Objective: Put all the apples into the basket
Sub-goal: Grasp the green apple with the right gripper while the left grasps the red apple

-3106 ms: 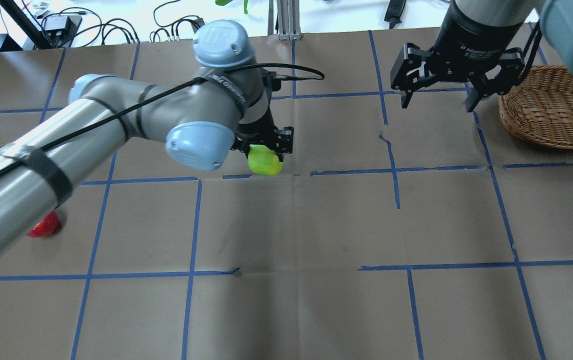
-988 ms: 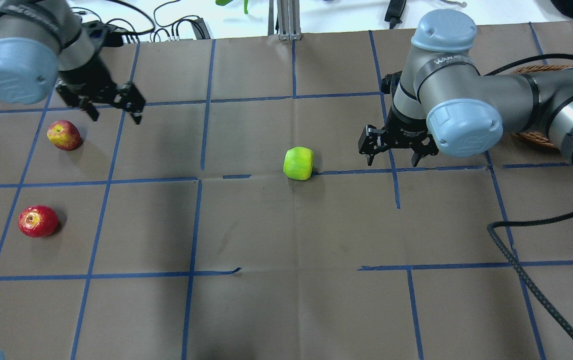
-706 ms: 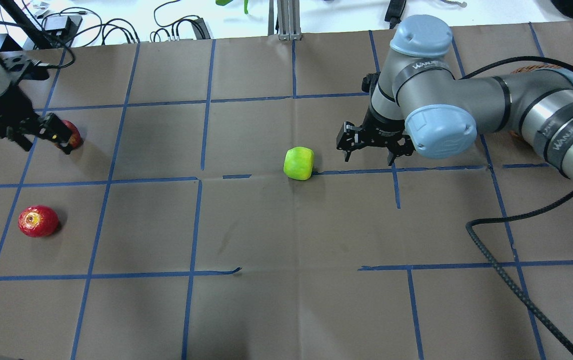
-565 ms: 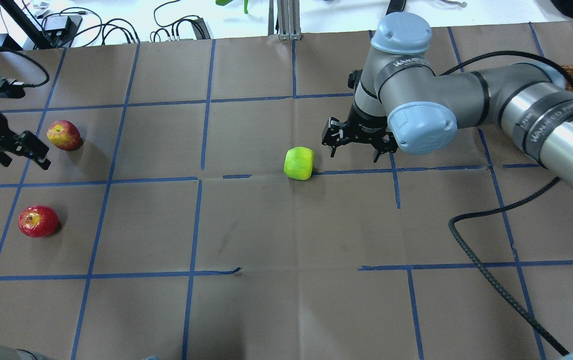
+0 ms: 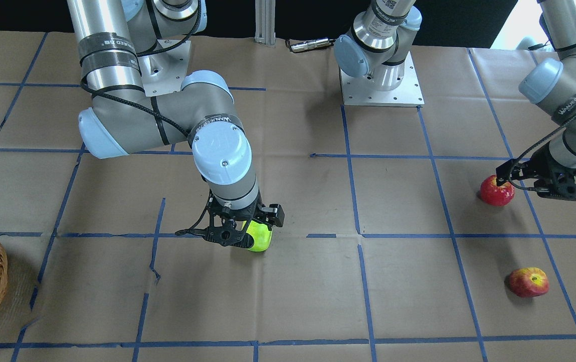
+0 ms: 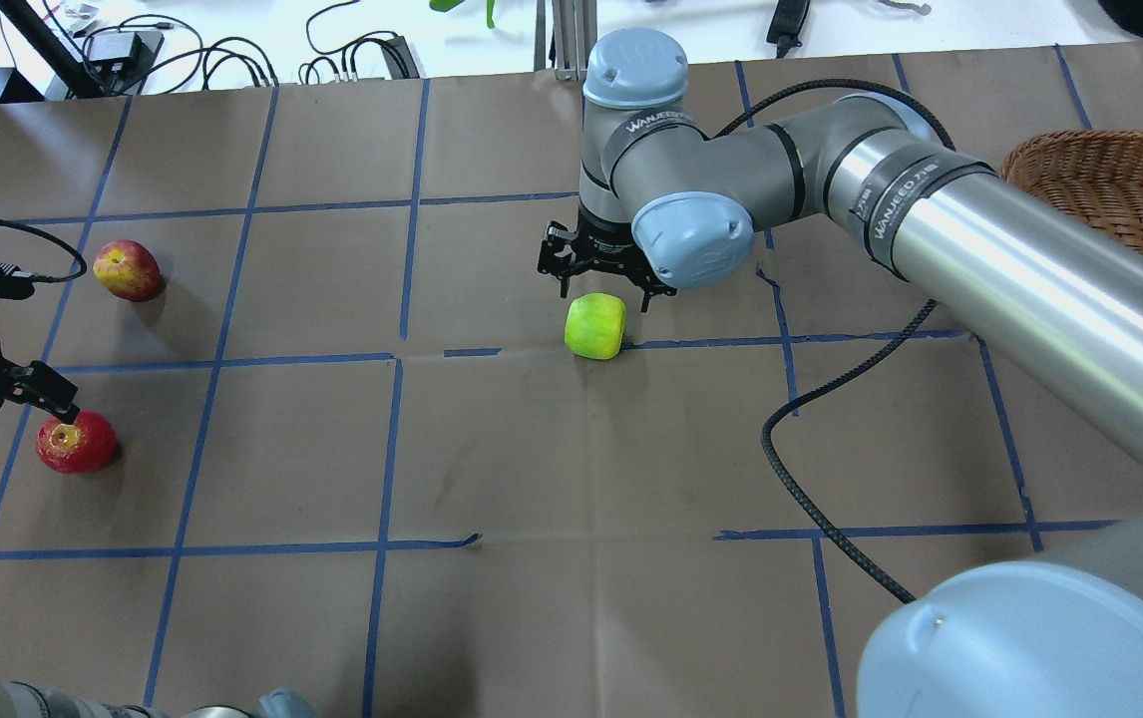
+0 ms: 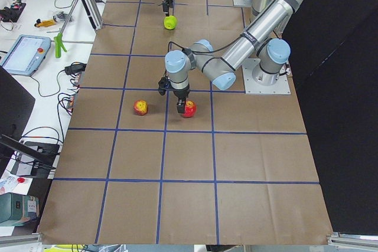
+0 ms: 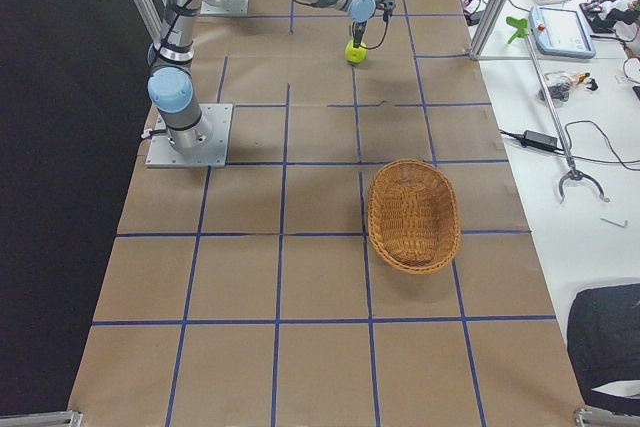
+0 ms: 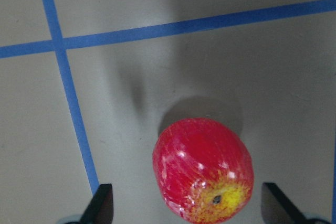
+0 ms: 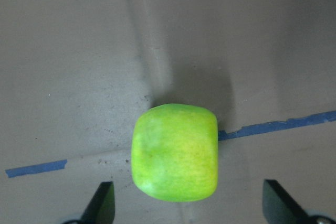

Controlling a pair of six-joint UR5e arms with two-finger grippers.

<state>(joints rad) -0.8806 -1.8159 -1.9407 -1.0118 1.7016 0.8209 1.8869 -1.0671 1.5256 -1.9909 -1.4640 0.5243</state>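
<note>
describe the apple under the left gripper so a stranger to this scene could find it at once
On the brown-paper table gridded with blue tape, go to the end farthest from the wicker basket, where two reddish apples lie. It is the one nearer the robot, under the open left gripper: the deep red apple, not the yellow-patched apple.

Seen from above and behind the robot, the middle apple (image 6: 594, 326) lies on the bench (image 6: 532, 479) near its centre. It is under the right tool (image 10: 189, 205), below its fingers and touching neither. At the bench's left side, the nearer apple (image 6: 78, 442) sits below the fingers of the left tool (image 9: 189, 208), also untouched. The farther apple (image 6: 128, 270) lies beyond it, apart. The basket (image 6: 1130, 214) stands at the far right edge, well apart from all three.
</note>
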